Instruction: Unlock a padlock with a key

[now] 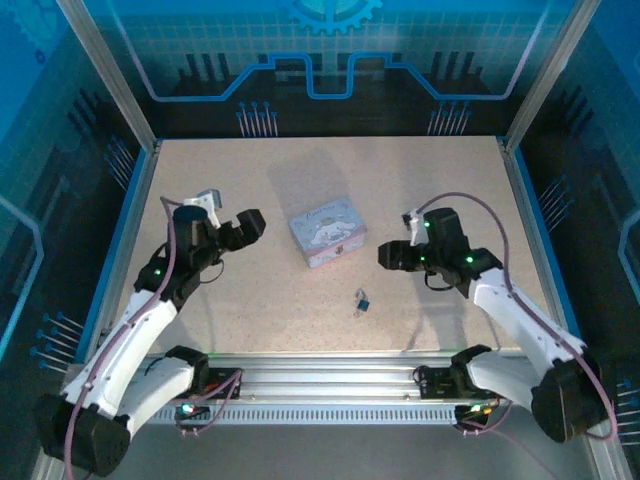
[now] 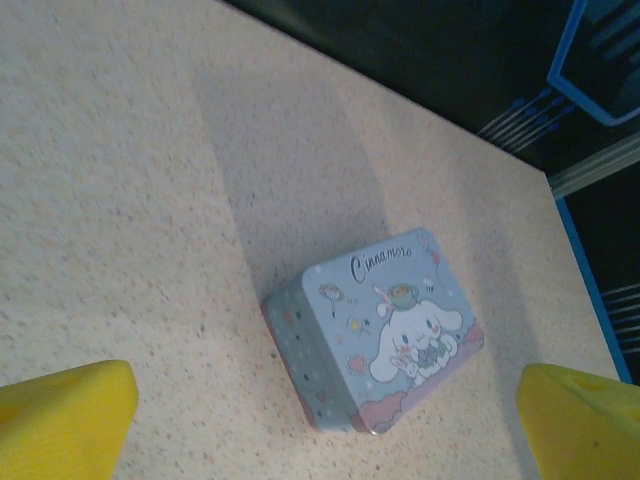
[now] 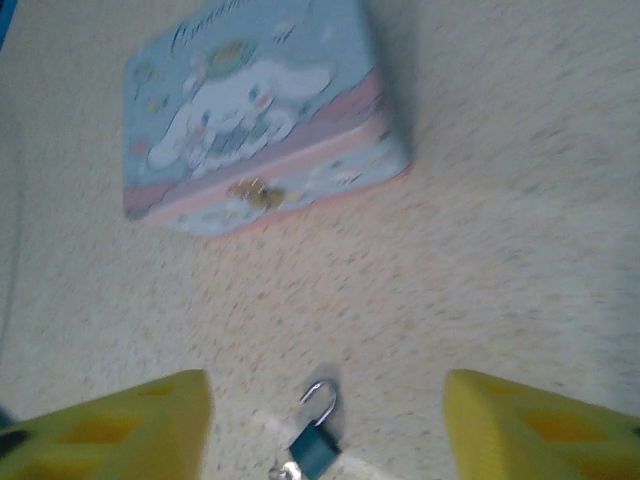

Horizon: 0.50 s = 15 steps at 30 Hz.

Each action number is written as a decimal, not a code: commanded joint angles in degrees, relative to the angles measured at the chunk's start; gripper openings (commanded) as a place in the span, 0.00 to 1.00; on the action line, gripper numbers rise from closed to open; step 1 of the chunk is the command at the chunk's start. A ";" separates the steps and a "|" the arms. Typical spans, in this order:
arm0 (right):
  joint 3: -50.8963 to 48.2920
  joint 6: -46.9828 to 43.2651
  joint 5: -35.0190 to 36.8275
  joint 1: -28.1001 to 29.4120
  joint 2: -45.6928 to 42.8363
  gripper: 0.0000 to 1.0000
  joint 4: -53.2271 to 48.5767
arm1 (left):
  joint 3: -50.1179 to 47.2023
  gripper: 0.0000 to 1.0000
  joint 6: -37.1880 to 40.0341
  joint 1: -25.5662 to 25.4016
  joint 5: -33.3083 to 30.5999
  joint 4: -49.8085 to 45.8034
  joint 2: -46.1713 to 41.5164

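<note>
The padlock (image 1: 363,300) is tiny, with a bluish-dark body, and lies on the table in front of the pastel tin. In the right wrist view the padlock (image 3: 316,446) sits at the bottom edge, and one end of its silver shackle (image 3: 322,399) stands free of the body. A sliver of the key (image 3: 290,470) shows at the body's lower end, cut off by the frame. My right gripper (image 1: 388,256) hovers open to the right of the padlock, and its yellow fingers (image 3: 120,425) flank it with a wide gap. My left gripper (image 1: 250,225) is open, left of the tin.
The pastel blue-and-pink cartoon tin (image 1: 328,231) stands shut at mid-table; the left wrist view looks down on the tin (image 2: 385,325) between wide-spread yellow fingers (image 2: 65,415). Raised blue rails (image 1: 128,215) edge the speckled table (image 1: 300,320).
</note>
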 commanded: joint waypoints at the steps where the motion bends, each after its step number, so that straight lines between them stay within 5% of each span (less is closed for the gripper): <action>1: 0.33 -3.27 8.78 -2.39 -4.78 0.98 -3.02 | 1.28 0.99 5.71 0.55 -6.26 -2.46 -3.26; 7: -1.44 -8.14 19.28 -6.32 -10.90 1.00 -0.66 | -0.50 0.99 13.69 0.55 -15.32 -1.88 -6.96; 15: -12.48 -21.27 26.28 -9.84 -11.13 1.00 19.49 | -13.29 0.99 27.29 0.55 -22.87 15.74 -8.50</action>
